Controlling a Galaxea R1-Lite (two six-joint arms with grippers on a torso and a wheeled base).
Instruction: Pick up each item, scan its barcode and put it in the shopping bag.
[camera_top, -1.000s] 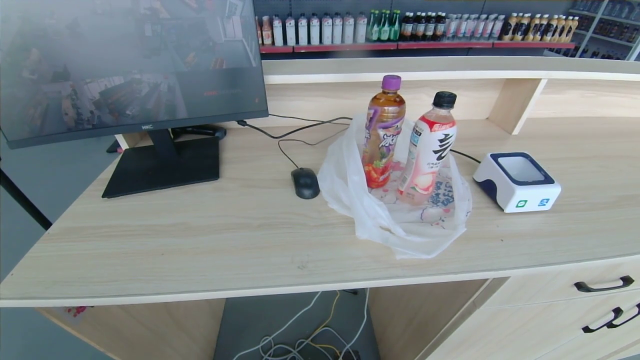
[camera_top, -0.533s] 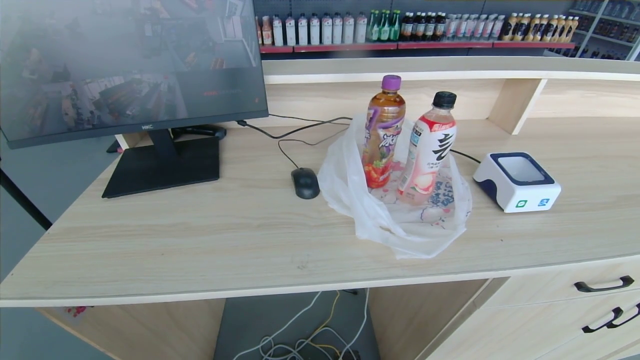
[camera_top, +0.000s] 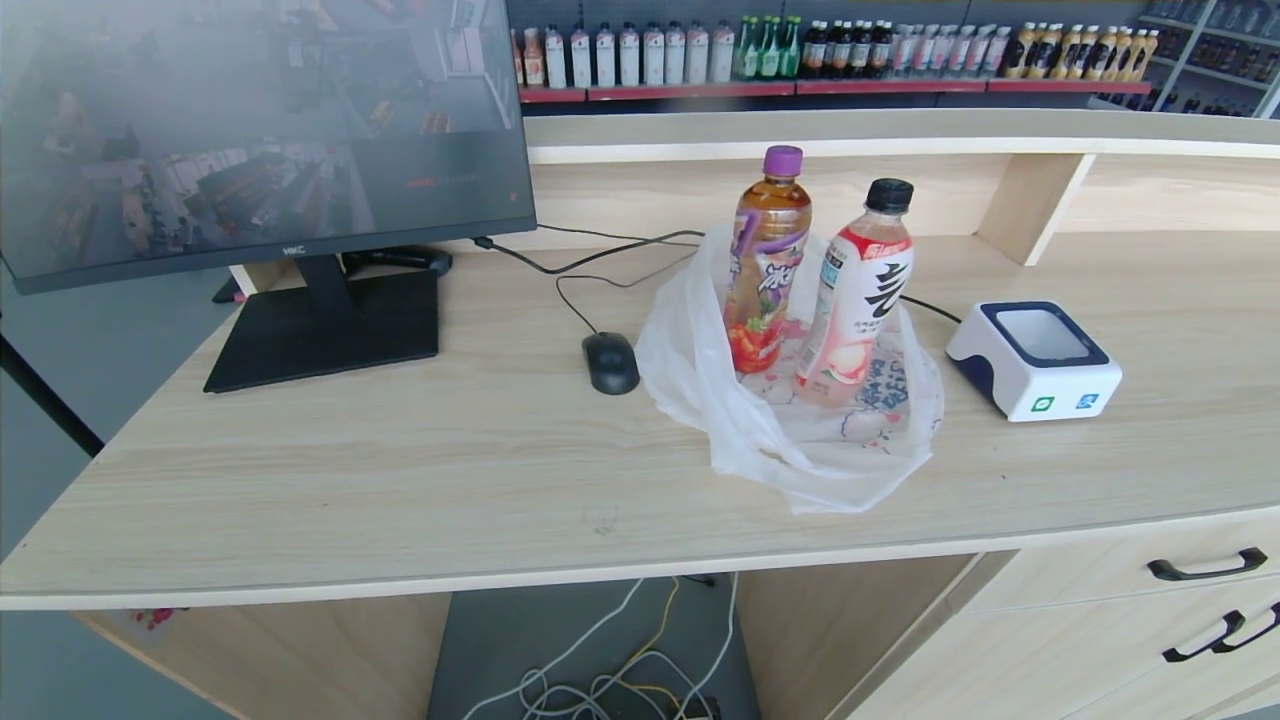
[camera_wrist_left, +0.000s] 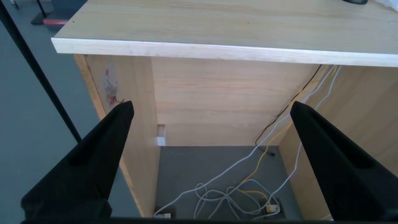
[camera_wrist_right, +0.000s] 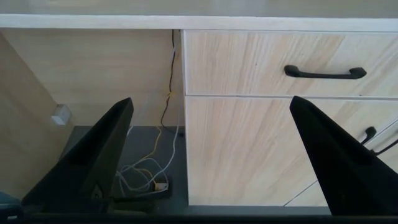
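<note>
Head view: counter (camera_top: 400, 480) held monitor (camera_top: 250, 130) at left. Shopping bag (camera_top: 800, 450) lay mid-counter with purple-capped bottle (camera_top: 767, 265) and black-capped bottle (camera_top: 858, 295) upright inside, caps up. Scanner (camera_top: 1033, 362) sat right of the bag, mouse (camera_top: 610, 362) left. Left gripper (camera_wrist_left: 211, 106) and right gripper (camera_wrist_right: 211, 102) faced the counter front, jaws spread.

The counter (camera_top: 400, 480) is pale wood grain, smooth and matt. The shopping bag (camera_top: 760, 440) is thin translucent white plastic, crinkled. The purple-capped bottle (camera_top: 768, 265) and black-capped bottle (camera_top: 858, 295) are clear plastic with glossy printed labels. The scanner (camera_top: 1035, 365) is smooth white and navy plastic. The mouse (camera_top: 610, 362) is matt black plastic. The monitor screen (camera_top: 250, 130) is reflective.
</note>
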